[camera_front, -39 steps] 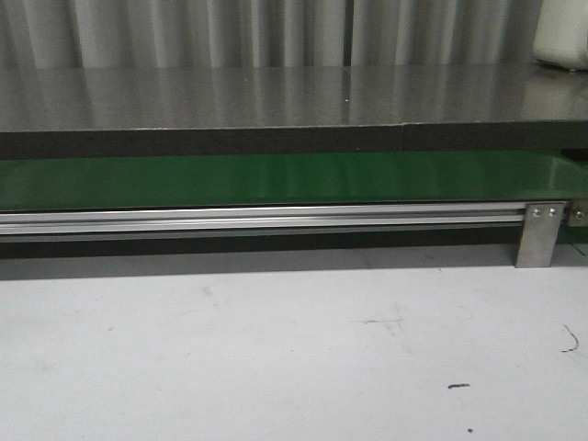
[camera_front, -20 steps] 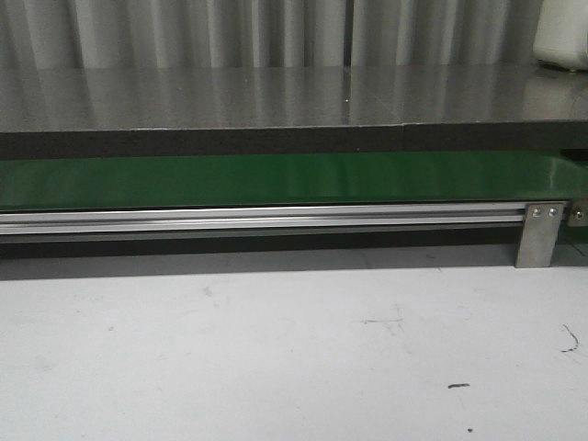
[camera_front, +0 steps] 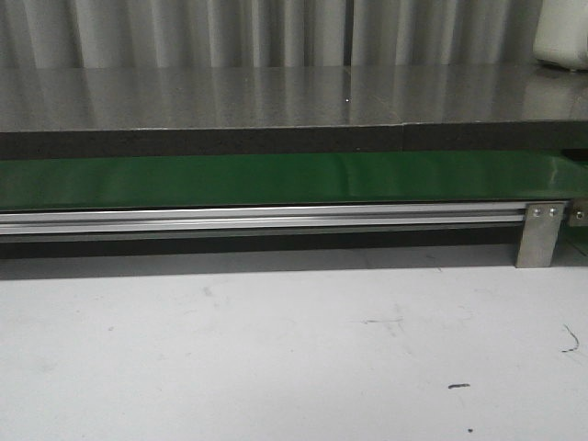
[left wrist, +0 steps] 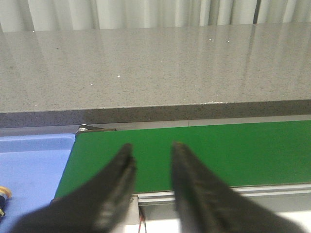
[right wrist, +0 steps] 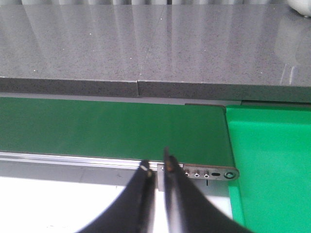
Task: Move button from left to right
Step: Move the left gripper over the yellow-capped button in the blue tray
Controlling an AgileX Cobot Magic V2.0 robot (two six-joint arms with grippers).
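Observation:
At the edge of the left wrist view, a sliver of orange-yellow cap over black [left wrist: 2, 192] lies on a blue tray [left wrist: 34, 165]; it looks like the button, mostly cut off by the frame edge. My left gripper [left wrist: 151, 145] is open and empty, above the near edge of the green belt [left wrist: 218, 150] by the belt's left end. My right gripper [right wrist: 155, 162] is shut and empty, above the aluminium rail near the belt's right end [right wrist: 97, 126]. Neither gripper shows in the front view, where the belt [camera_front: 276, 179] carries nothing.
A green tray [right wrist: 272, 160] adjoins the belt's right end. A grey stone counter [camera_front: 276, 96] runs behind the belt. The aluminium rail [camera_front: 257, 219] and its bracket [camera_front: 539, 234] front the belt. The white table [camera_front: 276, 349] lies in front. A white object [camera_front: 565, 32] stands at the far right.

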